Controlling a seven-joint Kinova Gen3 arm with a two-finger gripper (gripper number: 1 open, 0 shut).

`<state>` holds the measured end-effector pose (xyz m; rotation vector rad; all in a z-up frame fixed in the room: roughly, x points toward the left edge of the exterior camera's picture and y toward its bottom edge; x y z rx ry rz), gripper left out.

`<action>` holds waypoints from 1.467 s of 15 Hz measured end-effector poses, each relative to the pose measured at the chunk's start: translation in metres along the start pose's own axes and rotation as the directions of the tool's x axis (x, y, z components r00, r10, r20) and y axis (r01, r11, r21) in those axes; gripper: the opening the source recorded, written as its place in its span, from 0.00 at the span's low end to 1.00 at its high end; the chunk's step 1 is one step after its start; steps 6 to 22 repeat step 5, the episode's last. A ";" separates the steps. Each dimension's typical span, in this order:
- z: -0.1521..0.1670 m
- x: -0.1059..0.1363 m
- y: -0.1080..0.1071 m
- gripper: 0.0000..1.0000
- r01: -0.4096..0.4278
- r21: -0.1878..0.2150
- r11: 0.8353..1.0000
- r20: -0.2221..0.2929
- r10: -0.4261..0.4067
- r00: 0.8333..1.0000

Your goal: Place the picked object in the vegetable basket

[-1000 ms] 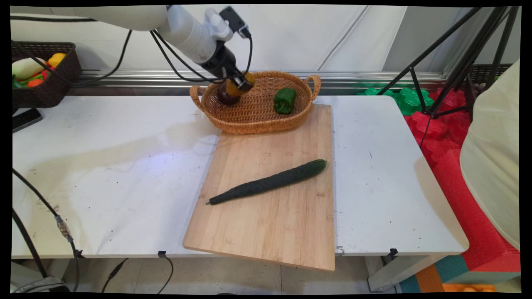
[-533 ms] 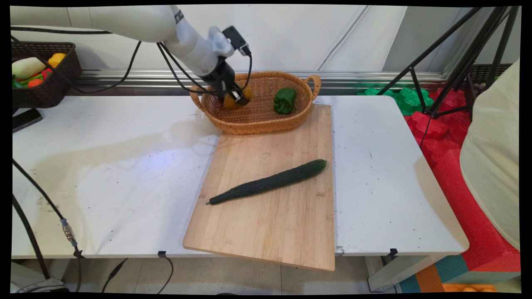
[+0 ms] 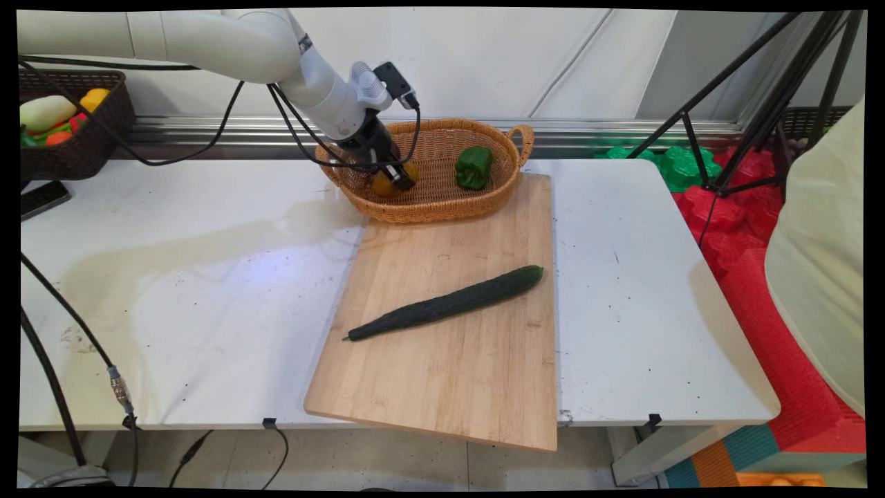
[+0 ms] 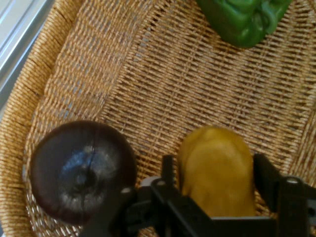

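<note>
- We see the gripper (image 4: 216, 190) clenched on a yellow-brown potato (image 4: 217, 168), down inside the wicker basket (image 3: 442, 200).
- Just beside the gripper in the hand view sits a dark round fruit (image 4: 81, 170) on the basket floor.
- Farther ahead of it lies a green pepper (image 4: 242, 17).
- Well apart from the gripper, a cucumber (image 3: 446, 303) rests on the cutting board (image 3: 449, 373).

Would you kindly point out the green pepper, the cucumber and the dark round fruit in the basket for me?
green pepper (image 3: 474, 167), main view, middle of its body.
cucumber (image 3: 446, 303), main view, midway along its length.
dark round fruit (image 4: 81, 170), hand view, centre of its glossy top.
</note>
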<state>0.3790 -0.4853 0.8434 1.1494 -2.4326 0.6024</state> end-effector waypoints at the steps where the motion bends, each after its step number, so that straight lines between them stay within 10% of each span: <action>1: 0.000 0.000 0.000 1.00 0.001 -0.001 1.000 0.000 -0.001 1.000; 22: 0.002 0.001 0.000 1.00 0.001 -0.004 1.000 -0.012 -0.001 1.000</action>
